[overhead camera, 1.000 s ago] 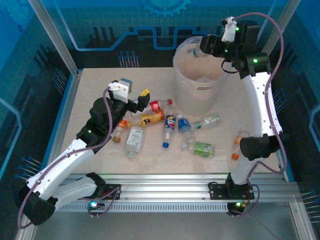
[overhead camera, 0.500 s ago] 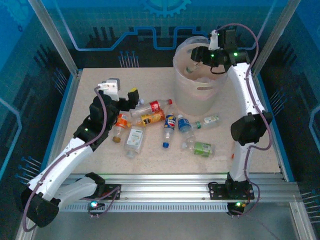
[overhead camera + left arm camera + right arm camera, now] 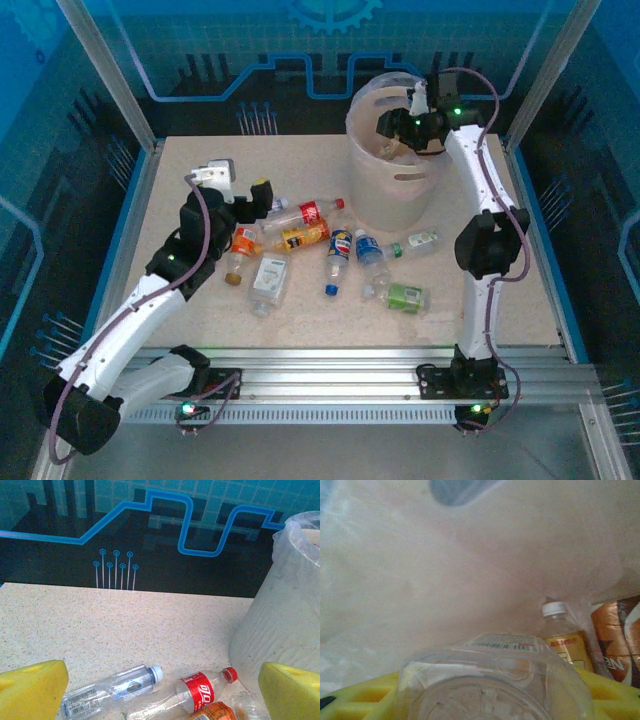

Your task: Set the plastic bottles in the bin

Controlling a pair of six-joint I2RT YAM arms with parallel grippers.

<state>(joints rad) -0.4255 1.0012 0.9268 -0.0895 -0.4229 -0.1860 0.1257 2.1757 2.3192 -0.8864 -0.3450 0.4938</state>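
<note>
Several plastic bottles lie in a loose cluster mid-table, among them a red-labelled one [image 3: 311, 212], an orange one [image 3: 243, 243] and a green-labelled one [image 3: 402, 296]. My left gripper [image 3: 258, 197] hovers open high above the cluster's left end; the left wrist view has the red-labelled bottle [image 3: 197, 692] and a clear blue-labelled bottle [image 3: 110, 690] lying between its yellow fingers [image 3: 30, 692]. The off-white bin [image 3: 395, 180] stands at the back right. My right gripper [image 3: 393, 125] reaches down inside the bin, starting to open around a clear bottle [image 3: 495, 685] held base towards the camera.
Inside the lined bin lie a white-capped bottle with a yellow label [image 3: 561, 635] and a brown-labelled one [image 3: 615, 647]. The bin wall [image 3: 280, 620] stands close to the right of my left gripper. Blue panels and metal posts fence the table's back and sides.
The right arm has swung left and dipped its gripper, with the clear bottle, down into the bin. The left arm has drawn back slightly to the left, still open.
</note>
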